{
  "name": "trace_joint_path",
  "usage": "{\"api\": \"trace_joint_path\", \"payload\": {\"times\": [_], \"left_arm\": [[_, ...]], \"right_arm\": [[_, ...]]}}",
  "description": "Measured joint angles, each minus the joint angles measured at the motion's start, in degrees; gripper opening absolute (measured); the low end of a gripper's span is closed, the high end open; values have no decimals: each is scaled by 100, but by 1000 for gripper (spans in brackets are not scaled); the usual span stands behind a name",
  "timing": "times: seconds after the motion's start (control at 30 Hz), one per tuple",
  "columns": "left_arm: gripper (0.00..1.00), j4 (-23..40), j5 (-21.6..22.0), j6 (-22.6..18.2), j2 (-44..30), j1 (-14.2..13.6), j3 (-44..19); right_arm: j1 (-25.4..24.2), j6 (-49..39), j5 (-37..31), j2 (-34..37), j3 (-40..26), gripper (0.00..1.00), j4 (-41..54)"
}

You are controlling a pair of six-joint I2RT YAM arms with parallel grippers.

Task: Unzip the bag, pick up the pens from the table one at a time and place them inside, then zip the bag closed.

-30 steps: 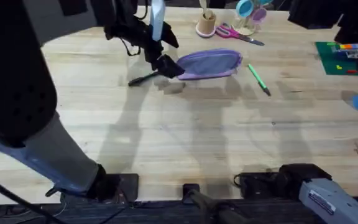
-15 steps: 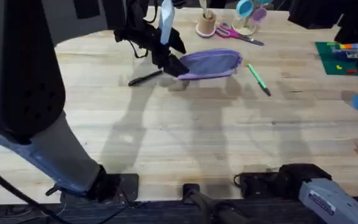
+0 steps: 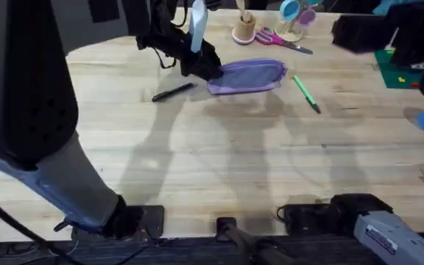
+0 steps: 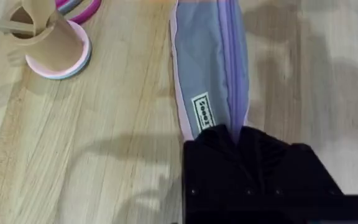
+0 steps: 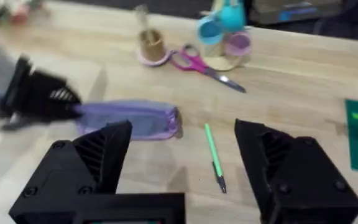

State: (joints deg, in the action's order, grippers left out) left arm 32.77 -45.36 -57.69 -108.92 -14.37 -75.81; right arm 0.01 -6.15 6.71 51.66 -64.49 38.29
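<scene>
The lavender bag [image 3: 249,76] lies at the far middle of the table [image 3: 219,162]. My left gripper [image 3: 206,68] is shut on the bag's left end; in the left wrist view the black fingers [image 4: 247,174] pinch the end of the bag [image 4: 207,68] where its zipper finishes. The black pen [image 3: 173,91] lies just left of the bag, the green pen [image 3: 306,93] just right of it. My right gripper [image 3: 363,33] hovers blurred at the far right. In its own view the right gripper [image 5: 182,130] is open above the table, facing the bag [image 5: 129,118] and the green pen [image 5: 214,155].
Behind the bag stand a cup with wooden sticks [image 3: 245,28], pink-handled scissors [image 3: 280,40] and teal and pink holders [image 3: 294,15]. A green mat [image 3: 403,70] lies at the right edge. The near half of the table is bare wood.
My left gripper has closed on the bag's left end. The right arm has shifted slightly at the far right, in motion.
</scene>
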Motion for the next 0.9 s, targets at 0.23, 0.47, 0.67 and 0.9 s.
{"api": "trace_joint_path", "payload": {"times": [0.23, 0.47, 0.67, 0.9], "left_arm": [[44, 0, 0, 0, -2, 0, 0], [44, 0, 1, -1, 0, 0, 0], [44, 0, 0, 0, -1, 0, 0], [44, 0, 0, 0, 0, 0, 0]], "right_arm": [[0, -1263, 708, 206, -13, 995, 310], [-4, -2247, 852, 483, -13, 995, 403], [-4, -2491, 880, 602, -13, 996, 422], [-4, -2565, 877, 612, -13, 996, 438]]}}
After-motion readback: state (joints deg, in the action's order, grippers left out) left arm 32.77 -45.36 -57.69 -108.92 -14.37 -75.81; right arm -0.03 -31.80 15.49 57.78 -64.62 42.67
